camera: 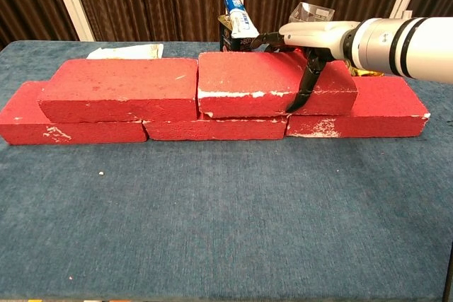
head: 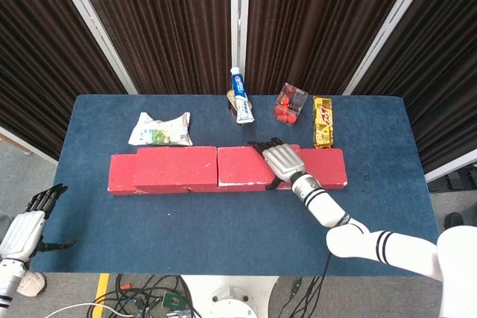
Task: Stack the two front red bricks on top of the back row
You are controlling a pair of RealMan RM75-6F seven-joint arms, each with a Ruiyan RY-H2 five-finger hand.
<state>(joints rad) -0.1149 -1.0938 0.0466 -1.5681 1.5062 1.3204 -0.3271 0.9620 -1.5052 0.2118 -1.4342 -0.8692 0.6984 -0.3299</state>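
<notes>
Right hand (camera: 311,40) clamped over the right end of the upper right red rectangular brick (camera: 272,90), thumb down its front face, other fingers across its top. Sat on the bottom row of red bricks (camera: 212,129), end touching the upper left red brick (camera: 120,86). Left hand (head: 26,229) hung off the blue cloth-covered table (head: 223,229), fingers apart, holding nothing. Seen behind: a white-and-blue toothpaste tube (head: 240,94).

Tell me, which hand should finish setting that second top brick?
The right hand. It already grips the right-hand upper red brick, which sits on the bottom row of red bricks. The left hand hangs off the table's near-left corner, holding nothing.
</notes>
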